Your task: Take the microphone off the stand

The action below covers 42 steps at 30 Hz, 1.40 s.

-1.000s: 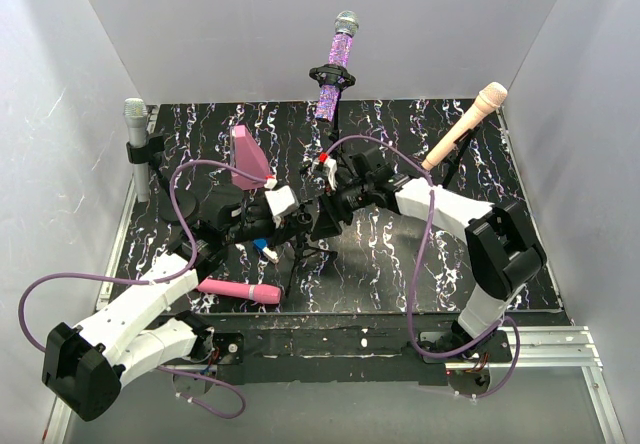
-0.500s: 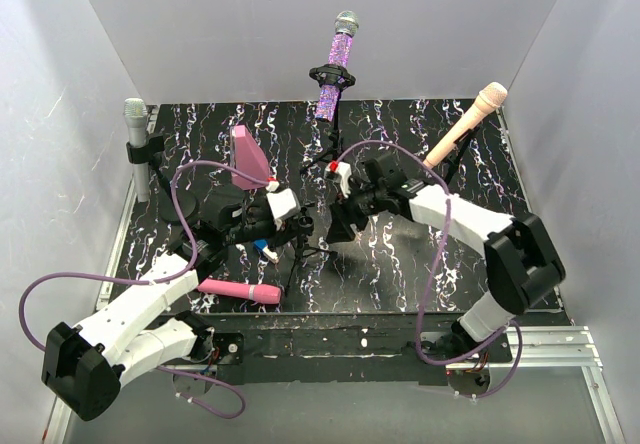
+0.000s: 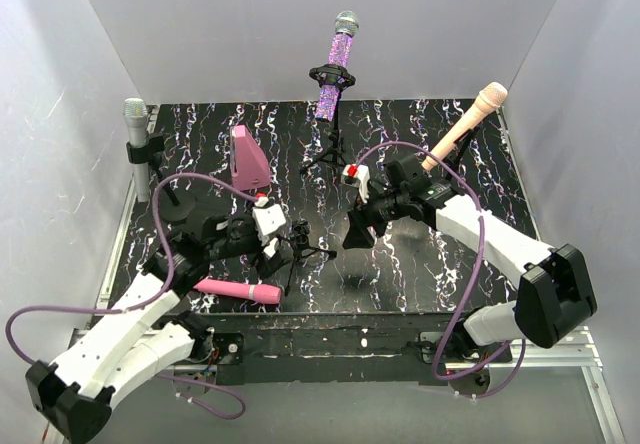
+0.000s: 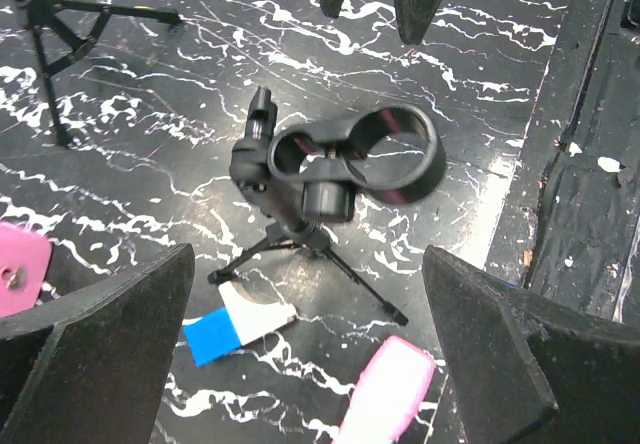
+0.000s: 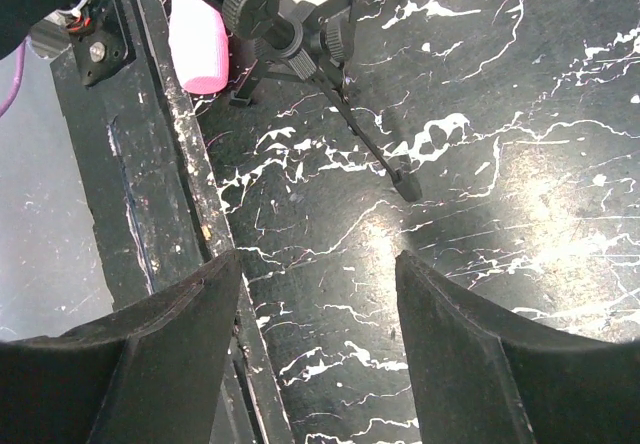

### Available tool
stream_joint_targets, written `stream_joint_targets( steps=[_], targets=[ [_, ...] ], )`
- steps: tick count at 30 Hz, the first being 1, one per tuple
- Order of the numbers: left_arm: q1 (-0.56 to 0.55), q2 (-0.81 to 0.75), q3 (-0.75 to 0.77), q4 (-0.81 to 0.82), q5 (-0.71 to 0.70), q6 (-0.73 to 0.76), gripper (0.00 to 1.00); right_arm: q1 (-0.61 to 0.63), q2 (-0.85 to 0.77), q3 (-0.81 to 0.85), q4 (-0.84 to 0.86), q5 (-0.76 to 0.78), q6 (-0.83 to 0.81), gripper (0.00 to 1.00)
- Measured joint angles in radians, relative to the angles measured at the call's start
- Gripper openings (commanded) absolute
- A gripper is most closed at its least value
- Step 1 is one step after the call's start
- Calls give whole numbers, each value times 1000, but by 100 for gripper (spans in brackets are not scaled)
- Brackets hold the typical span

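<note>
Now, your left gripper point(image 3: 272, 242) has its jaws spread wide with nothing in their hold. They point towards the small tripod stand point(image 4: 335, 169) from its left, and neither finger touches its round clip, which holds nothing. The pink microphone point(image 3: 240, 291) lies flat on the black marbled worktop point(image 3: 420, 274) near the front edge. It is just beside the stand's legs and outside the left jaws, on their near side. In your left wrist view only its end shows, at the bottom of the picture between the two fingers but lower down on the worktop.

Your right gripper point(image 3: 358, 229) hangs over the worktop to the right of the stand. Its jaws are apart and grip nothing. In its wrist view one stand leg and the microphone's pink end lie beyond the fingertips, apart from both.
</note>
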Motion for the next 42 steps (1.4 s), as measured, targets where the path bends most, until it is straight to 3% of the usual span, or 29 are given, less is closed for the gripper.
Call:
stream_joint_targets(
  steps=[5, 10, 18, 24, 25, 29, 31, 35, 42],
  targets=[
    [0, -95, 47, -117, -37, 3, 98, 0, -15, 0, -8, 1, -19, 70],
    [0, -63, 76, -120, -11, -5, 97, 0, -35, 38, -73, 8, -38, 69],
    [-3, 173, 23, 75, 2, -60, 75, 0, -116, 168, -163, 55, -50, 68],
    [-4, 240, -18, 208, 2, -87, 63, 0, -179, 184, -200, 97, -65, 68],
    [-4, 246, -18, 225, 3, -87, 64, -1, -186, 180, -200, 101, -67, 67],
    [-4, 275, -12, 233, 3, -60, 91, -4, -219, 131, -195, 90, -90, 67],
    [-4, 282, 9, 184, -10, -35, 97, -3, -228, 89, -158, 71, -95, 70],
    [-4, 241, 87, 17, -34, 32, 98, 19, -208, 13, -42, 46, -80, 70],
    [-4, 53, 205, -252, -109, 117, 98, 109, -110, 22, 148, 49, -44, 74]
  ],
)
